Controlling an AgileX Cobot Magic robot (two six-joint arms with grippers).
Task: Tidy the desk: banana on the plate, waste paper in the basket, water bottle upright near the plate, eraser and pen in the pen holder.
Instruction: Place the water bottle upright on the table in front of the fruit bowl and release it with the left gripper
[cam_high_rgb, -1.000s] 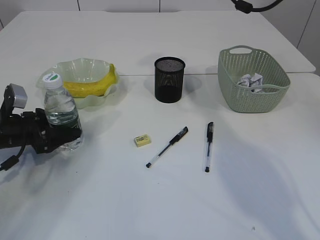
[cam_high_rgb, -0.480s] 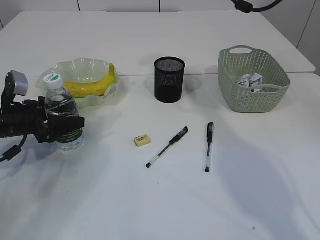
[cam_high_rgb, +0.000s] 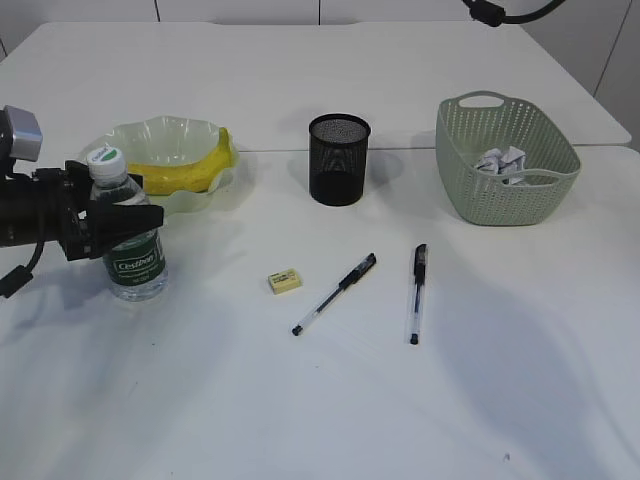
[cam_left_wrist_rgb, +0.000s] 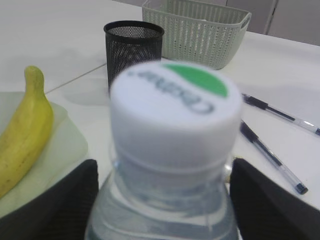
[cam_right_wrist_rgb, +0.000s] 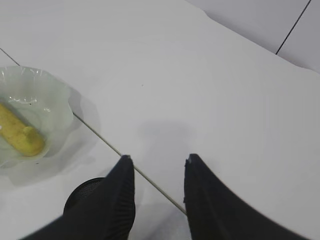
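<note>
The water bottle (cam_high_rgb: 135, 262) stands upright on the table just in front of the pale green plate (cam_high_rgb: 160, 132), which holds the banana (cam_high_rgb: 185, 172). My left gripper (cam_high_rgb: 140, 215) is open, its fingers on either side of the bottle's shoulder (cam_left_wrist_rgb: 160, 200) below the white cap. The yellow eraser (cam_high_rgb: 285, 281) and two pens (cam_high_rgb: 336, 293) (cam_high_rgb: 417, 292) lie on the table in front of the black mesh pen holder (cam_high_rgb: 339, 160). Crumpled paper (cam_high_rgb: 500, 160) lies in the green basket (cam_high_rgb: 505, 195). My right gripper (cam_right_wrist_rgb: 157, 159) is open and empty, high above the table.
The pen holder (cam_left_wrist_rgb: 132, 47), the basket (cam_left_wrist_rgb: 200, 30) and both pens (cam_left_wrist_rgb: 270, 150) also show behind the bottle in the left wrist view. The right wrist view shows the plate (cam_right_wrist_rgb: 55, 100) and a seam between two tabletops.
My left gripper has slid up the bottle from its lower body to its shoulder, uncovering the label. The bottle stays standing in place.
</note>
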